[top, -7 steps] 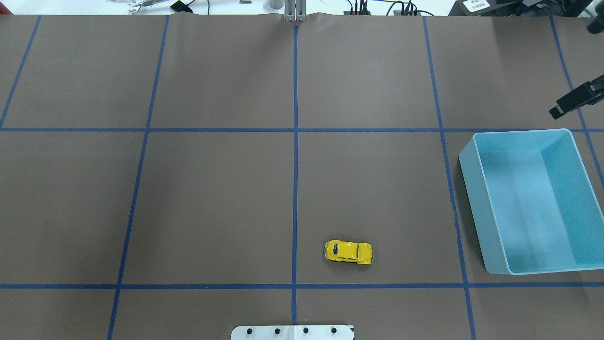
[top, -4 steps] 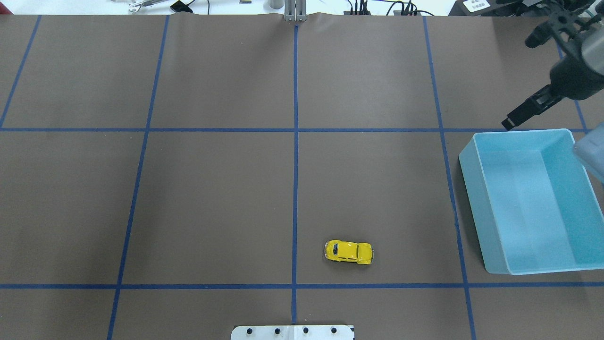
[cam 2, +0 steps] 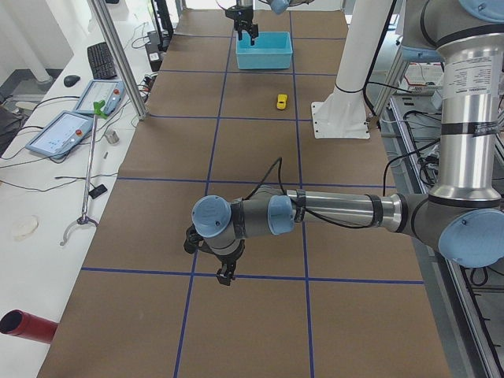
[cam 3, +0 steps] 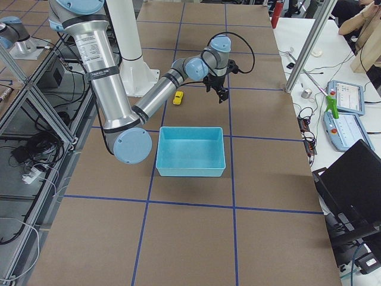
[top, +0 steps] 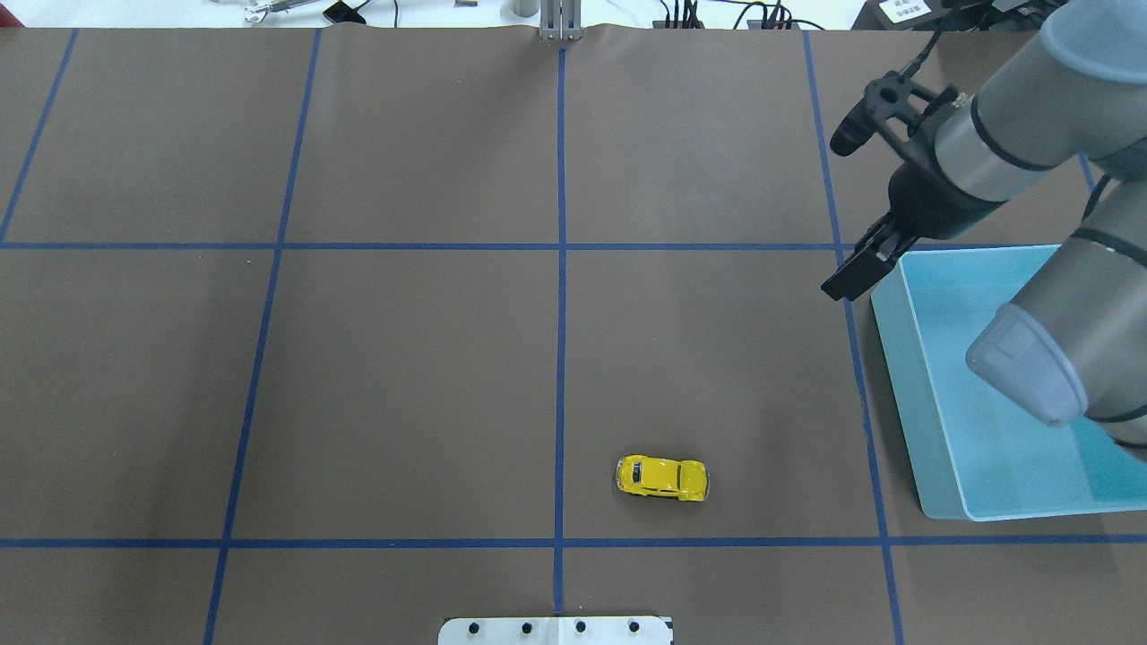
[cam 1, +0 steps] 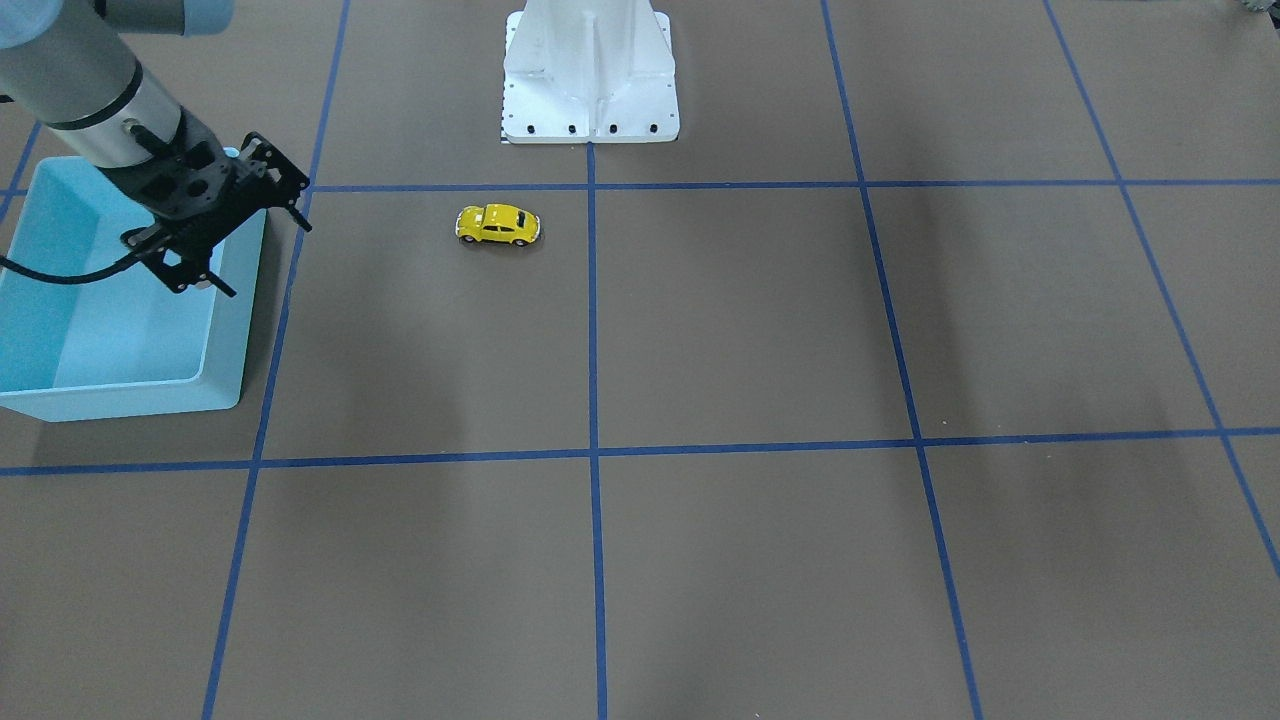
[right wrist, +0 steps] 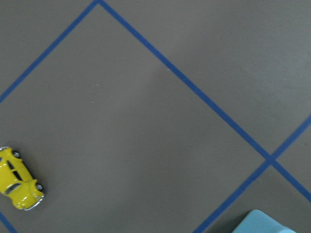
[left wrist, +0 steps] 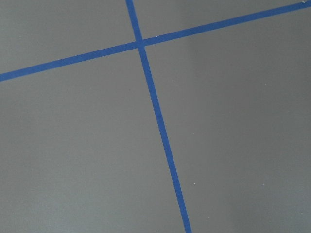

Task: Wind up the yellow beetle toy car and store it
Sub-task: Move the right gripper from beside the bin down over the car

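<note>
My overhead and opposing front cameras both caught the car (top: 661,477), well apart from the fingers (top: 851,269) of the right gripper (top: 833,288).

Table surface (top: 403,385): flat matt brown, ruled into large squares by blue tape lines (top: 561,358). Bin (top: 918,403): pale sky-blue all over, plain, unpatterned. Yellow beetle toy car (top: 661,477), well apart from the bin: glossy bright yellow body, dark windows, black wheels, silver-white bumpers. Right arm (top: 1021,134), above the bin: silver-grey tubes with pale blue-grey joint caps. Right gripper (top: 844,279), at the bin's far corner: black. Robot base (cam 1: 590,70): white, with a row of dark bolt holes.
</note>
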`<action>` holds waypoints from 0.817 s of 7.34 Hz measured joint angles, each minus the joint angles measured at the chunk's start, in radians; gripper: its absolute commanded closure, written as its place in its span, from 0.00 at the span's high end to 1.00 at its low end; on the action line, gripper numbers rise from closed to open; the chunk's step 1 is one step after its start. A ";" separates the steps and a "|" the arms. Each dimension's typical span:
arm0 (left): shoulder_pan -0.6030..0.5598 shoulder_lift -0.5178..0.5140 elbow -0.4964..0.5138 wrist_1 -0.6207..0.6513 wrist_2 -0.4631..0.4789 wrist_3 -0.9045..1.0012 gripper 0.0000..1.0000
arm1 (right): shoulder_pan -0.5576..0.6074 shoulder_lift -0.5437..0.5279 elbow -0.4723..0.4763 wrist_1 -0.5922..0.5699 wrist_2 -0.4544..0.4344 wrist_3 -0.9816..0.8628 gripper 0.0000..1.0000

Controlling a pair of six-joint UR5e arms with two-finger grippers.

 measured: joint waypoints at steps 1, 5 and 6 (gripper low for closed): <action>-0.007 0.002 0.005 -0.001 0.001 -0.002 1.00 | -0.062 0.002 0.015 0.000 -0.002 -0.045 1.00; -0.038 0.008 0.012 -0.001 0.006 -0.005 1.00 | -0.366 0.053 0.028 0.000 -0.227 -0.072 1.00; -0.042 0.009 0.013 0.000 0.011 -0.006 1.00 | -0.435 0.057 0.025 0.001 -0.293 -0.050 1.00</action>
